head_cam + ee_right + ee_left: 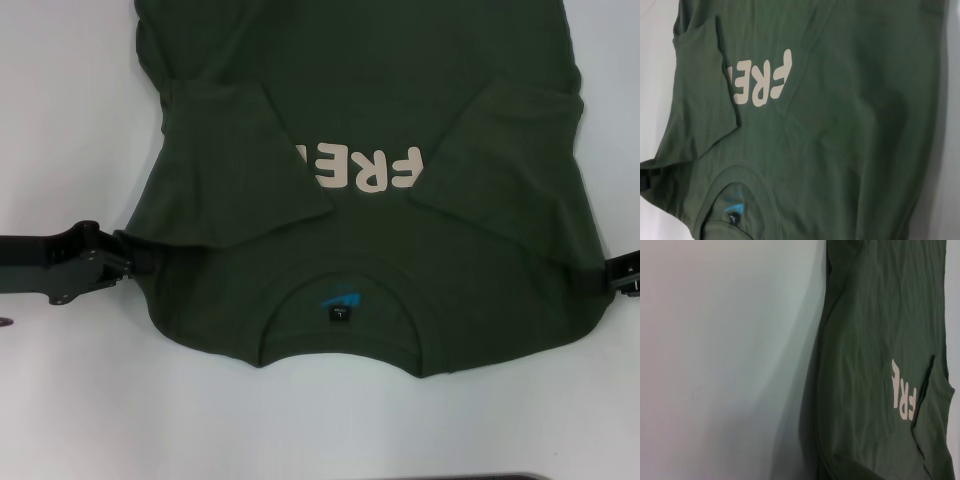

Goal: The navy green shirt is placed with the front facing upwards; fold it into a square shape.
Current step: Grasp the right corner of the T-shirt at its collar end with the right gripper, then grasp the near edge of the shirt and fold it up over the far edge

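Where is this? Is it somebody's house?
Probably not a house; more likely a robot lab or test bench. A plain white table holds only the green shirt, with the left gripper and the right gripper at its sides.

The navy green shirt [470, 240] is seen as soft, matt cloth, lightly creased, with cream lettering [365, 170] printed flat and smooth. The white surface [60, 120] is shown smooth, faintly sheened. Matt black casing is seen on the left tool [128, 262].
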`<move>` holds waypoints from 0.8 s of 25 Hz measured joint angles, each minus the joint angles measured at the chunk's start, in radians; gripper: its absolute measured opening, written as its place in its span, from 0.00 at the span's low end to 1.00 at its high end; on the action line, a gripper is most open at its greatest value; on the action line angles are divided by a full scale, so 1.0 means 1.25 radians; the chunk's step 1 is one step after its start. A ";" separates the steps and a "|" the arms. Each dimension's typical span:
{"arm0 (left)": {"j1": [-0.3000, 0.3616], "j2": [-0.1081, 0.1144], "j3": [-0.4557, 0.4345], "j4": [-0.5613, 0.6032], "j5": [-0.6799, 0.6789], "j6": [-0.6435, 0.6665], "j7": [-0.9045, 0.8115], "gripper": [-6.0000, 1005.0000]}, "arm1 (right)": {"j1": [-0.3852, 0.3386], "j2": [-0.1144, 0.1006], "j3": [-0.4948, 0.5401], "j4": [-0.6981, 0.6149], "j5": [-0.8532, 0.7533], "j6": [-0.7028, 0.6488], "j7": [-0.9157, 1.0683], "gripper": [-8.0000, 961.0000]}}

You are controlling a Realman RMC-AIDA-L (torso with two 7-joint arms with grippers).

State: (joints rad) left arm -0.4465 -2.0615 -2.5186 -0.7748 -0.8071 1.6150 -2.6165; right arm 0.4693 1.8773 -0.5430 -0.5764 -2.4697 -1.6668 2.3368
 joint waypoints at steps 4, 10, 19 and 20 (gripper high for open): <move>0.000 0.000 -0.004 0.000 0.000 0.004 -0.001 0.07 | -0.003 -0.005 -0.001 -0.001 0.000 -0.001 0.006 0.22; 0.001 0.001 -0.005 0.000 0.005 0.009 -0.002 0.08 | -0.009 -0.011 -0.002 -0.004 -0.012 -0.023 0.007 0.12; 0.021 0.020 0.001 -0.007 0.009 0.086 0.003 0.08 | -0.018 -0.013 0.001 -0.064 -0.068 -0.087 0.020 0.05; 0.024 0.023 0.002 -0.007 0.014 0.099 0.004 0.08 | -0.018 -0.013 0.002 -0.071 -0.075 -0.094 0.022 0.05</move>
State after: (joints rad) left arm -0.4167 -2.0333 -2.5165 -0.7834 -0.7902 1.7386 -2.6118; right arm 0.4473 1.8616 -0.5400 -0.6645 -2.5632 -1.7844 2.3637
